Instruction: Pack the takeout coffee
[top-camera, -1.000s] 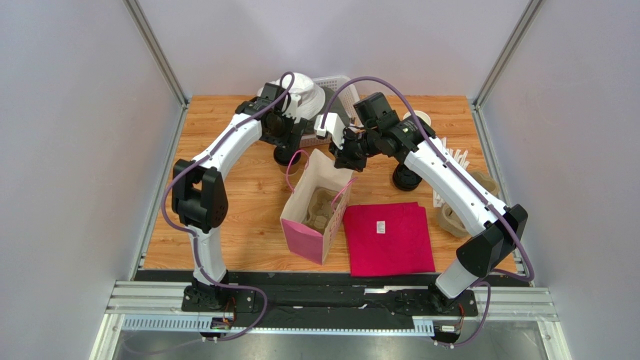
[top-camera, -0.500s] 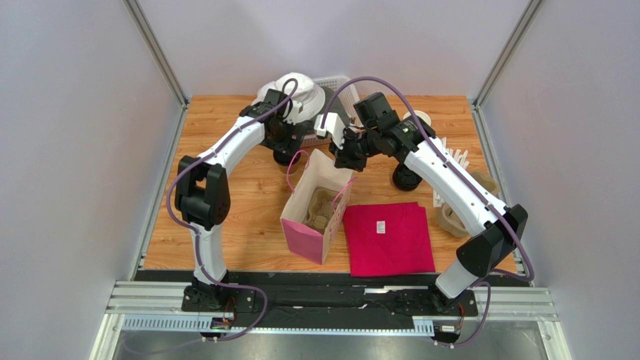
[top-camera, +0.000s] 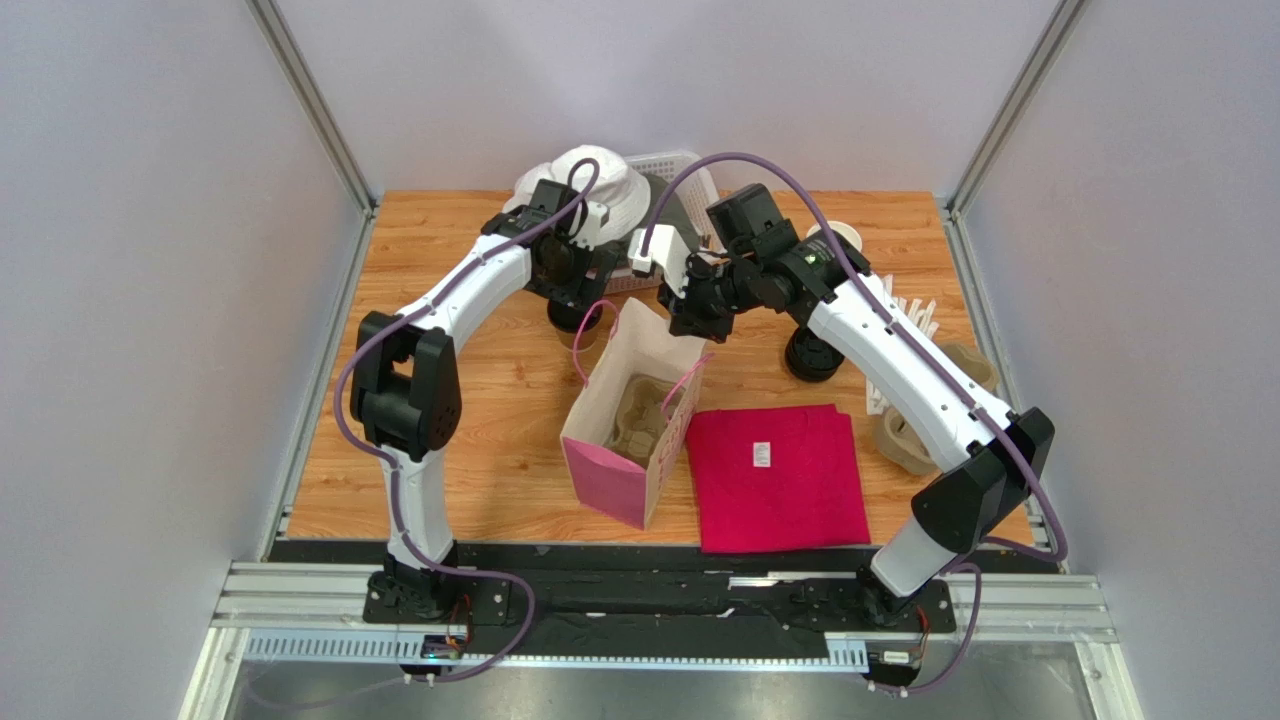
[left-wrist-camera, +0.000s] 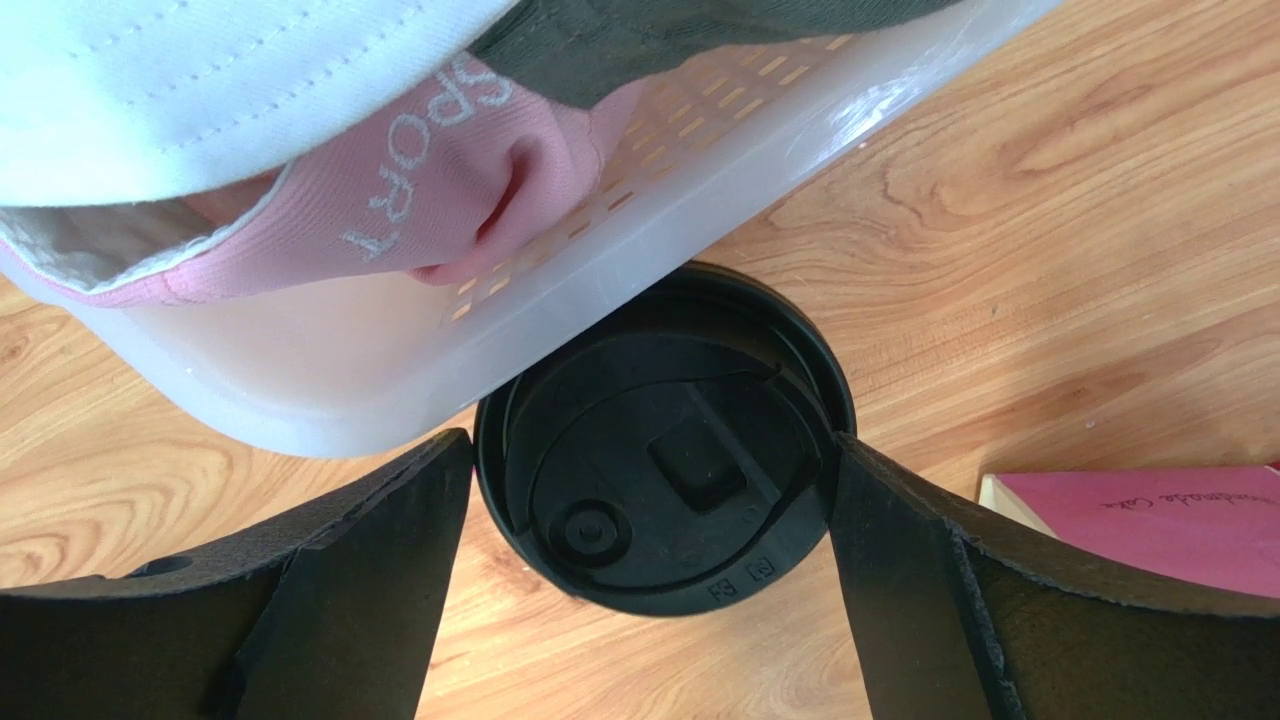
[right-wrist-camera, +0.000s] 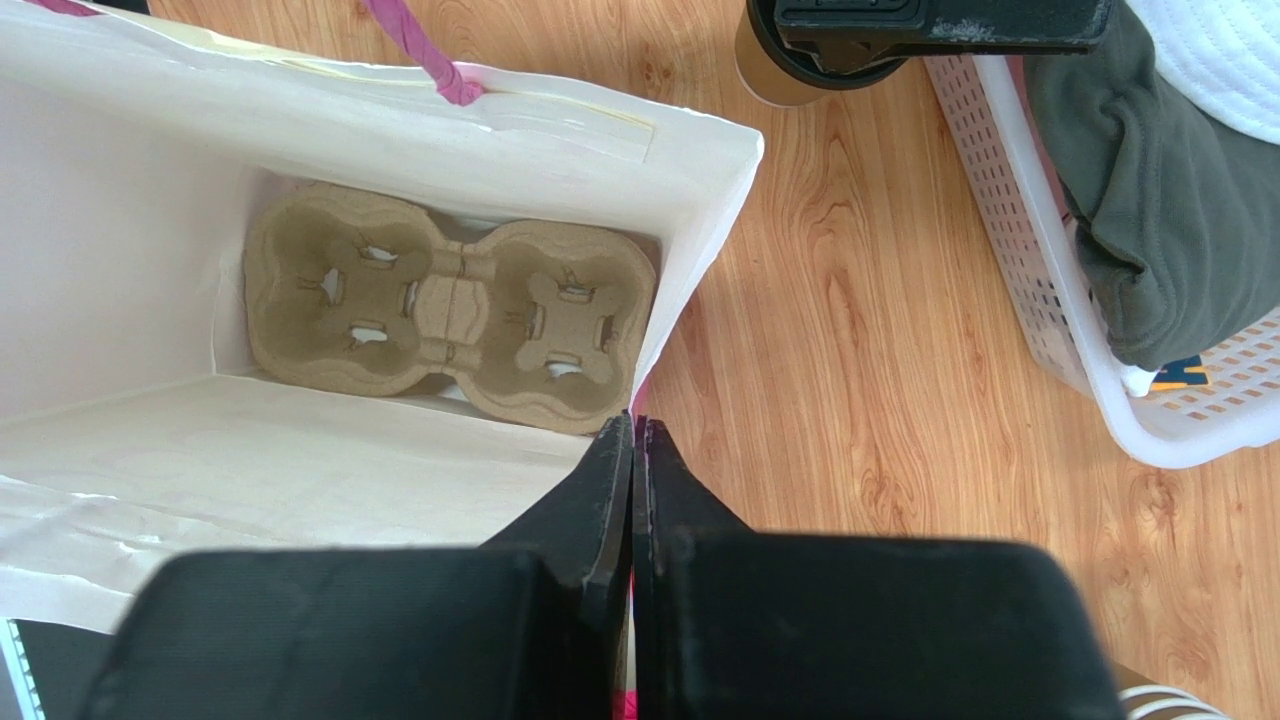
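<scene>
The takeout coffee (left-wrist-camera: 661, 473), a tan cup under a black lid, stands on the wood against a white basket. My left gripper (left-wrist-camera: 649, 450) is open, one finger close on each side of the lid. In the top view the cup (top-camera: 568, 318) sits just under that gripper (top-camera: 565, 294). My right gripper (right-wrist-camera: 633, 428) is shut on the far right corner of the pink paper bag (right-wrist-camera: 301, 465), holding it upright and open. A brown cardboard cup carrier (right-wrist-camera: 451, 308) lies on the bag's floor. From the right wrist view the cup's tan side (right-wrist-camera: 769, 68) shows beyond the bag.
The white basket (left-wrist-camera: 721, 165) holds a white cap and clothes at the back. A stack of black lids (top-camera: 812, 357), flat pink bags (top-camera: 778, 477), spare carriers (top-camera: 909, 443) and a stack of cups (top-camera: 842, 236) lie on the right side.
My left arm has come down slightly, settling its open fingers around the lidded cup. The right gripper and the bag have stayed put.
</scene>
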